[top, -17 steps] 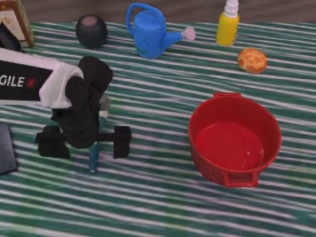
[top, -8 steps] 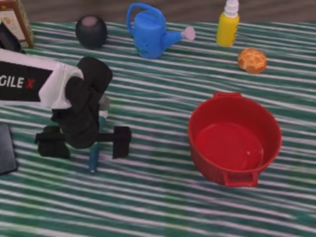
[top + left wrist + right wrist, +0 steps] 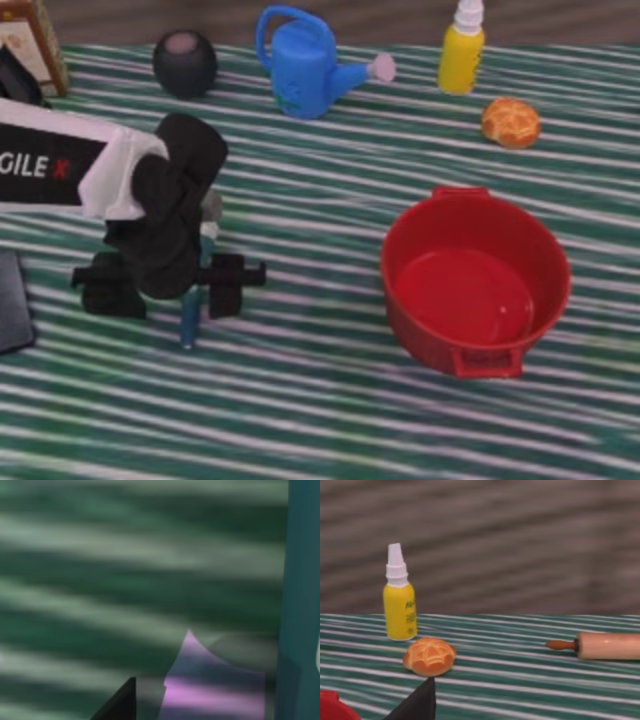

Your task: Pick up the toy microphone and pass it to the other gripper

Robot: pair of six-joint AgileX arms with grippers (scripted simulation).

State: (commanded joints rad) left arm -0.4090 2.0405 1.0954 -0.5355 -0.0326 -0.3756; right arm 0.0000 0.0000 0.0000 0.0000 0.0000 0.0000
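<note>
Here, the green-and-white striped tablecloth (image 3: 330, 400) is the largest surface, soft-looking with wavy bands. Taking the glossy round red plastic basin (image 3: 474, 282) as landmark: it has two small lug handles and a smooth hollow inside. Well to its left hangs the left arm (image 3: 60, 165), white shell over matte black wrist, its left gripper (image 3: 170, 285) spread over the toy microphone (image 3: 190, 310), blocky black fingers (image 3: 228, 283) on either side of the handle, open and not visibly clamping it. The microphone lies flat on the cloth, far left of the basin; its slender teal handle tapers toward the near table edge, long axis running near to far, head partly showing beside the wrist. Beyond the basin stand a blue watering can (image 3: 305, 65), a yellow squeeze bottle (image 3: 461, 52) and a crusty bun (image 3: 511, 122). The right gripper (image 3: 417, 702) shows only one dark wedge finger; I cannot tell its state.
</note>
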